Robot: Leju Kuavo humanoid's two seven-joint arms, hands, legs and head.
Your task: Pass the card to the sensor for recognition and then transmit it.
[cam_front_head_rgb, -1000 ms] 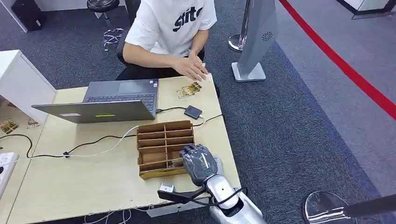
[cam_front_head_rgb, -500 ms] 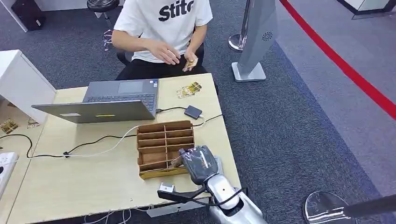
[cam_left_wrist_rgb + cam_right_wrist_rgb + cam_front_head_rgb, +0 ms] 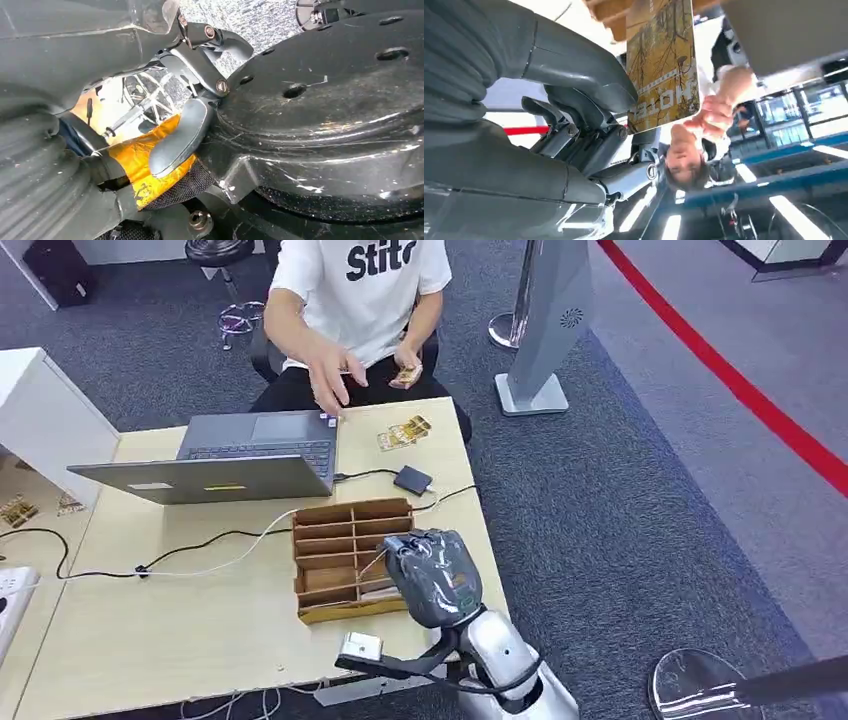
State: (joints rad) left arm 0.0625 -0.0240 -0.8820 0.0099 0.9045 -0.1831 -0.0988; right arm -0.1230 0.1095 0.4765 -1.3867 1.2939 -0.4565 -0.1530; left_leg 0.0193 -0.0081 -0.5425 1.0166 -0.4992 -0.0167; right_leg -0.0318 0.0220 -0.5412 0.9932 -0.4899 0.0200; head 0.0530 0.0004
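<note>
In the head view we see our right hand at the near right corner of the wooden divided tray, fingers curled over it. A thin edge of the card slants out from the fingers above the tray's near compartments. The hand sits higher and more upright than half a second ago, when it lay lower against the tray's corner, and the card edge now stands clear of the dividers. The tray's far compartments look bare; a pale card lies flat in a near one, beside our hand. Beyond the tray a small dark sensor rests on the table, its cable running toward the open laptop. A few loose cards lie near the table's far edge. The seated person has changed too: one hand now reaches out over the laptop's corner, where before both hands were closer together; the other hand holds cards.

In the left wrist view we see our left hand, with orange tape on it, hanging against dark parts; we cannot tell how its fingers are set.

In the right wrist view the card is plain: yellow-brown with a tree pattern and pale lettering, pinched between our thumb and the darker fingers.
</note>
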